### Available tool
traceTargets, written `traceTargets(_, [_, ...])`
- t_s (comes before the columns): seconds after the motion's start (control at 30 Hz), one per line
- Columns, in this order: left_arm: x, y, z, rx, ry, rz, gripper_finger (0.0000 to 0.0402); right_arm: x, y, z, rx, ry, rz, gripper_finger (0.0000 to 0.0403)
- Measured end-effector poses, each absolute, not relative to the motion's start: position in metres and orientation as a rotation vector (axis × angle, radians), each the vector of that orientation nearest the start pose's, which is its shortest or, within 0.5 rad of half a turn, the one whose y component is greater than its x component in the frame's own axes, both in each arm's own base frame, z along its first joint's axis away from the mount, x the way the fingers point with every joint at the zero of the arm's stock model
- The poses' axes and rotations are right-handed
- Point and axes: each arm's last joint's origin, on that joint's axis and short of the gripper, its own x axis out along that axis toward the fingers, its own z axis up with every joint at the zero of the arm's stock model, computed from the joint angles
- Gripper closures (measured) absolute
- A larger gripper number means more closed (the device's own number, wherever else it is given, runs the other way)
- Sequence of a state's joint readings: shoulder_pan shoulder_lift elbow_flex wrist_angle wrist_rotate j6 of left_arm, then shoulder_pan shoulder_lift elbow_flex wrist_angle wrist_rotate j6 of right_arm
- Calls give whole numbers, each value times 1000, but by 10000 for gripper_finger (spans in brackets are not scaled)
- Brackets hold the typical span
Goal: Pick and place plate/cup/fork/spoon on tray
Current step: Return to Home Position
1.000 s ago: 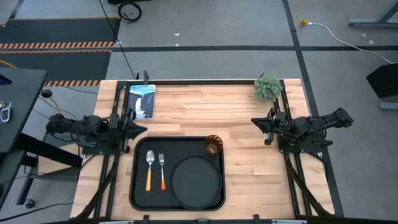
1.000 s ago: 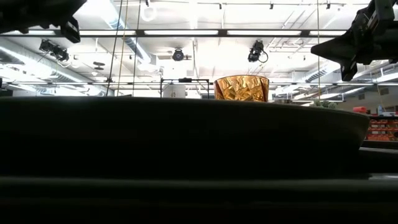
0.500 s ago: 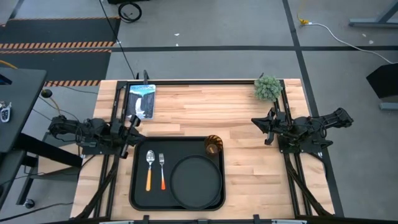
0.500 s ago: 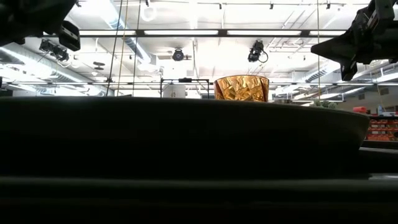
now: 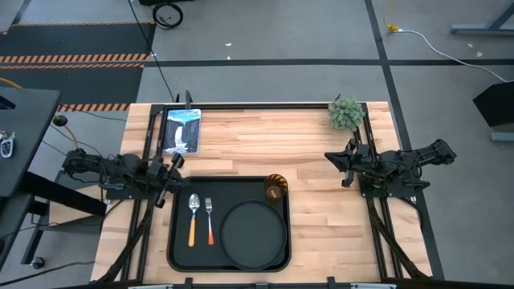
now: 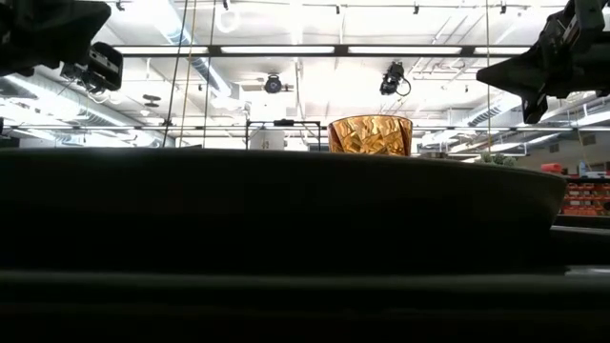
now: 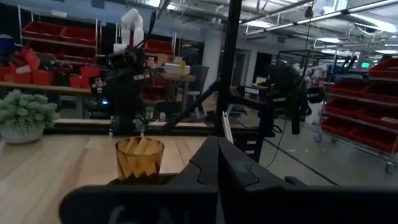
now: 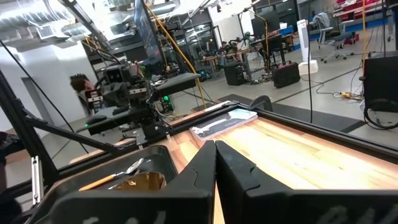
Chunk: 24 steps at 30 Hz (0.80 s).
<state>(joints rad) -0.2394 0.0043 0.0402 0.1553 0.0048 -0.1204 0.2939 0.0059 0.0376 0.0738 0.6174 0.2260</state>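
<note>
The large black tray [image 5: 178, 241] lies on the wooden table near its front edge. On the tray rest the round black plate [image 5: 254, 233], the spoon [image 5: 193, 217] and the fork [image 5: 210, 218] side by side, with their handles toward the near edge. The amber cup [image 5: 275, 189] stands upright in the tray's far right corner and also shows in the low view [image 6: 370, 135]. My left gripper [image 5: 174, 164] hangs shut at the table's left side, just beyond the tray's far left corner. My right gripper [image 5: 329, 156] hangs shut at the table's right side. Both hold nothing.
A small potted plant [image 5: 345, 113] stands at the far right corner. A blue-and-white packet [image 5: 181, 130] lies at the far left. Bare wood stretches between the tray and the far edge, and to the tray's right.
My left gripper has sunk a little and rolled at the table's left side, staying shut. The things on the tray have not moved.
</note>
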Motion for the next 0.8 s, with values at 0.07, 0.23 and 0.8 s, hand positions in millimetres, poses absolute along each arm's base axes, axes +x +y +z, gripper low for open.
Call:
traceTargets(0.07, [91, -22, 191, -153, -167, -255, 396, 91, 10, 182, 270, -131, -312, 386])
traceTargets(0.23, [92, -25, 175, -314, 41, -306, 362, 91, 10, 182, 270, -131, -311, 386])
traceTargets(0.8, [95, -25, 177, -431, 65, -292, 349, 91, 10, 183, 274, -138, -311, 386])
